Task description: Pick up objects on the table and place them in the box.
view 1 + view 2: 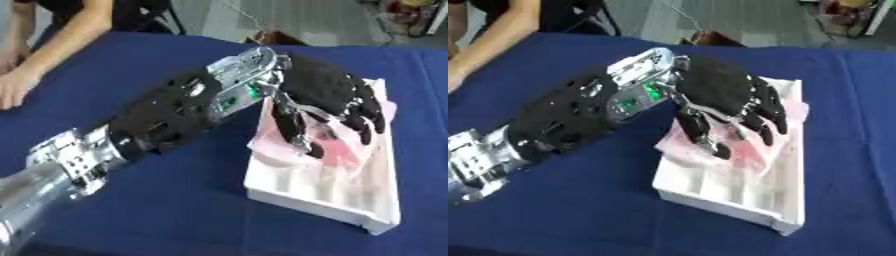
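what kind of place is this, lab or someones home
Probably a lab or demo room: a table under blue cloth, the robot's left hand over a white foam box, and cluttered bare floor behind.

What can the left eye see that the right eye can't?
Only the left eye view shows the person's hand resting flat on the blue table at the far left edge; in the right eye view that hand is almost cut off. The right eye view shows more blue cloth to the right of the white box. Both show the left hand over the box with its fingers curled on a pink, crinkly bag. The right hand shows in neither.
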Tool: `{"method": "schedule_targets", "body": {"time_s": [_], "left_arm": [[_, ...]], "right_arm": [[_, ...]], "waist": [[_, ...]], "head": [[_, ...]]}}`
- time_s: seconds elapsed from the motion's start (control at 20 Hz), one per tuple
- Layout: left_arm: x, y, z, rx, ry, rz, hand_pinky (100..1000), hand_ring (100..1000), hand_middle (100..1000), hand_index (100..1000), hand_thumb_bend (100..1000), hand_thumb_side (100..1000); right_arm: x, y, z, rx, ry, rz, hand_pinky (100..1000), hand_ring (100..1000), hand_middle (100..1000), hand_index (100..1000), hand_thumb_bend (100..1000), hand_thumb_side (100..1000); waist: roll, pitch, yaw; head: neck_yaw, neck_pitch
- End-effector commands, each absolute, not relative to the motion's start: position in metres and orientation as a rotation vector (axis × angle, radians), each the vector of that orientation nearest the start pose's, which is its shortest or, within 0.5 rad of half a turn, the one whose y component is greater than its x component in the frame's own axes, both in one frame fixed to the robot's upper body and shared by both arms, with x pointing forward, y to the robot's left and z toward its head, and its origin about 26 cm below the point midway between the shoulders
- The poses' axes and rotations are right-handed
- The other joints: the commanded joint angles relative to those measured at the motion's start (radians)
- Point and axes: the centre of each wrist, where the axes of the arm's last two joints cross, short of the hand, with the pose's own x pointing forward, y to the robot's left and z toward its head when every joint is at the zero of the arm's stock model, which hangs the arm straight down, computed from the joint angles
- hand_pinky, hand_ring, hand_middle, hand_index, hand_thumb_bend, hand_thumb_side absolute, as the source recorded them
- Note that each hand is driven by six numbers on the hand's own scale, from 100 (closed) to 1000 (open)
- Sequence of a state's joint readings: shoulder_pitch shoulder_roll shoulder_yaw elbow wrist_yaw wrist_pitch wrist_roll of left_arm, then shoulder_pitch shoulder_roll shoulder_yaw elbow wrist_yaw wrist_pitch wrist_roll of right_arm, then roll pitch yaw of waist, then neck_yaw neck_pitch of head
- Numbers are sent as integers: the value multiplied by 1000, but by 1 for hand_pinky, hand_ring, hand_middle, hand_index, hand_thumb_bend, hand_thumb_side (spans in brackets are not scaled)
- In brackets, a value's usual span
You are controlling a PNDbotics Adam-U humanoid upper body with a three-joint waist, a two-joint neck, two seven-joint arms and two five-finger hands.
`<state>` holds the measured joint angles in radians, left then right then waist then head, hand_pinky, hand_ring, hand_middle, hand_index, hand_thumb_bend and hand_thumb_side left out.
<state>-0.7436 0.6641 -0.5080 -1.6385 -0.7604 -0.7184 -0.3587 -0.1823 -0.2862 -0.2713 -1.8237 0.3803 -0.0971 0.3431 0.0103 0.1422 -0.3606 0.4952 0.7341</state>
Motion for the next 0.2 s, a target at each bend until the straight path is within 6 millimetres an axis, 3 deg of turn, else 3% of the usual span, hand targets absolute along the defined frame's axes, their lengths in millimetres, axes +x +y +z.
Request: {"method": "schedule_targets", "body": {"time_s": [0.05,0.1,0.15,0.2], "left_arm": [[369,210,236,-610,1857,2308,927,916,885,868,618,261],[369,210,237,-613,1861,2298,927,916,885,868,618,261],[368,210,237,-615,1864,2290,933,920,888,877,640,336],[368,210,238,-615,1865,2283,935,921,888,879,648,354]], "right_arm": [[298,-348,152,-584,-1913,687,594,688,804,939,100,691],[298,-348,152,-584,-1913,687,594,688,804,939,100,691],[298,-348,152,-584,-1913,687,594,688,804,939,100,691],[298,-348,152,-584,-1912,686,594,688,804,939,100,691]], "waist": [[-7,-10,2],[-7,-10,2],[-8,-10,3],[-8,-10,3]], "head": [[-1,-14],[-1,-14],[-1,-14],[-1,-14]]}}
